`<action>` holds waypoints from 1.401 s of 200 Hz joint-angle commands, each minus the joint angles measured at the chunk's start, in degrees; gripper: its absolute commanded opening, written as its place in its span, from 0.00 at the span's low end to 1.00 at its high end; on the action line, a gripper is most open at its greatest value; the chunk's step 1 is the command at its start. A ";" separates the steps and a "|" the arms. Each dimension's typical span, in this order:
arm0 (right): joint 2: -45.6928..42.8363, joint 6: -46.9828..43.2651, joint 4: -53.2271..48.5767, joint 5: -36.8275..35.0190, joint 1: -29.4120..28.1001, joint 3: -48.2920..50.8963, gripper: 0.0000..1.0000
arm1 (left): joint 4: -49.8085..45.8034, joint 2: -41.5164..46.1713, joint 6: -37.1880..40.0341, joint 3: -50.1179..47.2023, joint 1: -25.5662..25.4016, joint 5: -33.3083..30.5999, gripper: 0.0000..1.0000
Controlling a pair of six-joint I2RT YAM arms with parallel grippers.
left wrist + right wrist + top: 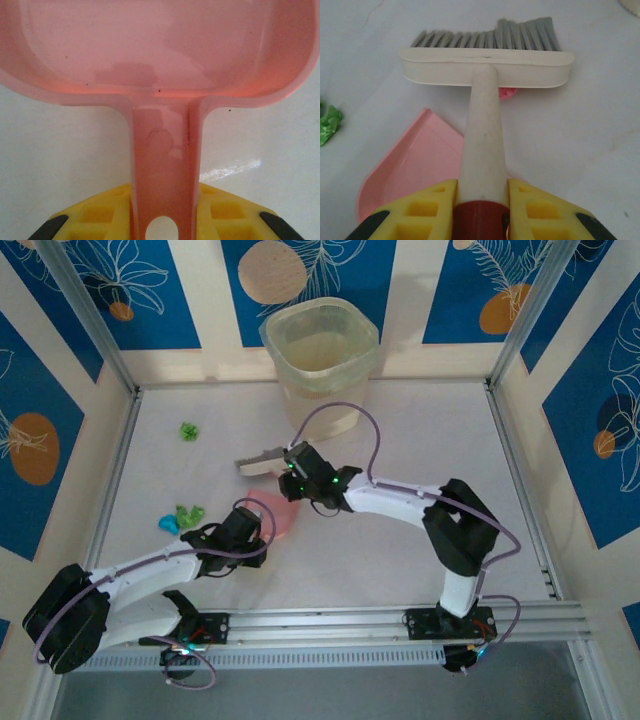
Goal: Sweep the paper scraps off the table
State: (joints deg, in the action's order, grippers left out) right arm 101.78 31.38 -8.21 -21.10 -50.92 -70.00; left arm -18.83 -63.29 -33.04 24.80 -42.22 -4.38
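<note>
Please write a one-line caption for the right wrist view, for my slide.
Right gripper holds the brush, a pink scrap under its head, pink dustpan at left.

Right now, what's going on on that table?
The left gripper is clamped on the handle of the pink dustpan, and the right gripper is clamped on the handle of the brush. The two tools meet near the middle of the table, the brush head just past the dustpan. One pink scrap lies right by the brush head. Off to the left lie green scraps and a cyan scrap, not yet swept. A clear bin stands at the far edge.
</note>
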 commanded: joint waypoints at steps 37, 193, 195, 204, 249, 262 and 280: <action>-13.46 10.71 -3.42 2.73 -0.49 10.79 0.00 | -0.16 -0.96 -0.18 0.00 0.59 3.56 0.00; -37.82 27.93 2.34 18.54 2.17 26.95 0.00 | -3.32 -7.72 0.70 4.38 0.20 8.62 0.00; -38.08 27.94 2.19 18.57 2.32 26.96 0.00 | -3.27 -7.70 0.72 4.38 0.09 8.63 0.00; -39.31 28.04 2.03 19.06 2.87 27.34 0.00 | -3.31 -7.73 0.73 4.45 0.03 8.65 0.00; -46.29 28.51 0.24 17.23 5.32 29.82 0.00 | -3.28 -8.00 0.87 4.51 -0.05 8.51 0.00; -47.25 28.12 -1.50 15.38 6.01 29.68 0.00 | -3.19 -8.08 0.93 4.62 0.00 8.43 0.00; -47.42 26.69 -3.63 14.06 7.07 29.02 0.00 | -2.97 -8.19 0.97 4.70 0.01 8.34 0.00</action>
State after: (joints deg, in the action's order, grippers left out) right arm 55.64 59.24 -9.89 -4.73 -45.08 -40.45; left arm -18.44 -70.19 -32.82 29.30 -42.13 1.06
